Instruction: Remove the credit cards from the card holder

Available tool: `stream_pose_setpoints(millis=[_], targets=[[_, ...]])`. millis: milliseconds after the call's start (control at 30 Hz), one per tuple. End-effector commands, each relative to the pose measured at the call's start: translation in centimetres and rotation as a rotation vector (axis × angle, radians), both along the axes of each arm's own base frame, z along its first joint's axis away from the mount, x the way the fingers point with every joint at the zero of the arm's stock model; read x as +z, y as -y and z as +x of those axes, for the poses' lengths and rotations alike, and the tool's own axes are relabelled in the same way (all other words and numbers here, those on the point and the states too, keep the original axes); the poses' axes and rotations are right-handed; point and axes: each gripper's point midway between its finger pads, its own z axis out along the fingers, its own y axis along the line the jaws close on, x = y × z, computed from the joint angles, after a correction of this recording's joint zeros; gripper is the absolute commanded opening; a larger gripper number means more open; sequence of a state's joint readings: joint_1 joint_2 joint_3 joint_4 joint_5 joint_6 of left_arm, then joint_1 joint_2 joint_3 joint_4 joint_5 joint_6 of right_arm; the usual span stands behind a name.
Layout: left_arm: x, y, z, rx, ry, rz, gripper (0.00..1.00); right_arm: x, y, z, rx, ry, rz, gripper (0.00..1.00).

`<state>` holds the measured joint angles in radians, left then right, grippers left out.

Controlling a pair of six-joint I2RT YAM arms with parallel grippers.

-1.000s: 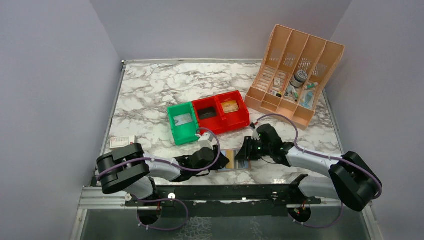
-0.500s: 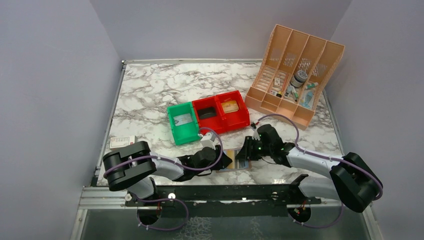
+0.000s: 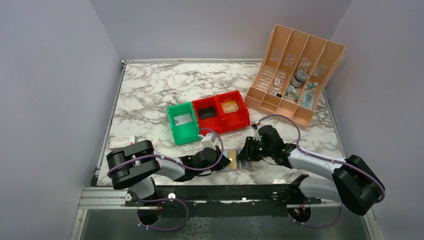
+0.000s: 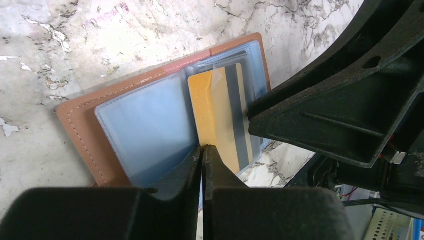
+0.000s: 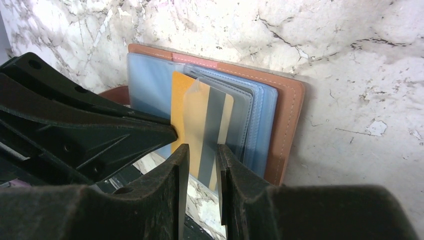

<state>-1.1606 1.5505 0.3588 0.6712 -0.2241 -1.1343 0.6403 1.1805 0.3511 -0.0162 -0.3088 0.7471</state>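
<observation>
top: high behind the arms, looks down on the whole table (image 3: 150,95) | wrists: very close, apparently facing each other | shared: card holder (image 4: 80,120)

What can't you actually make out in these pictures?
- Top view: the card holder is mostly hidden by both grippers.
- Left wrist view: whether the left gripper pinches the yellow card or a sleeve edge; fingers cover it.
- Organizer contents: too small.

Marble-look table (image 3: 150,95), plain grey walls (image 3: 55,75) round 3 sides.
</observation>
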Motion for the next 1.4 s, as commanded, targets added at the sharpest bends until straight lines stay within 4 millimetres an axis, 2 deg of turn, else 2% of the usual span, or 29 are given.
stream_pose_setpoints(millis=[0, 333, 500, 567, 700, 867, 933, 1033, 1100, 1267, 1367], targets=[[-0.3, -0.3, -0.5, -0.016, -0.003, 0.017, 0.0, -2.2, 2.4, -0.4, -0.032, -0.037, -0.145, 0.28], [0.2, -1.7, -0.5, 0.017, 0.013, 0.003, 0.0, -2.6, 2.2, -0.7, -0.029, -0.047, -0.133, 0.28], [0.3, -1.6, -0.6, 0.003, 0.014, 0.002, 0.0, -2.6, 2.1, -0.8, -0.024, -0.052, -0.126, 0.28], [0.1, -1.3, -0.6, -0.001, 0.007, 0.004, 0.04, -2.4, 2.0, -0.8, -0.02, -0.048, -0.122, 0.28], [0.1, -1.1, -0.7, -0.004, 0.003, 0.004, 0.1, -0.9, 1.1, -0.4, 0.026, -0.015, -0.09, 0.28], [-0.3, -2.3, -0.7, 0.032, -0.007, 0.006, 0.08, 2.1, -0.7, -0.1, 0.124, 0.049, -0.006, 0.31], [-0.3, -2.7, -0.7, 0.041, -0.001, 0.006, 0.08, 2.4, -1.1, -0.4, 0.156, 0.045, 0.019, 0.31], [0.0, -2.5, -0.7, 0.028, 0.011, 0.003, 0.11, 1.9, -1.6, -0.9, 0.192, 0.036, 0.042, 0.31], [0.2, -2.2, -0.6, 0.021, 0.012, -0.001, 0.17, 0.9, -1.5, -1.0, 0.19, 0.013, 0.026, 0.31], [0.1, -1.6, -0.7, 0.003, 0.009, 0.003, 0.27, -2.7, 0.1, -1.3, 0.13, -0.07, -0.078, 0.3], [-0.1, -1.4, -0.7, 0.004, 0.001, 0.002, 0.31, -3.6, 0.7, -1.7, 0.102, -0.085, -0.093, 0.29]])
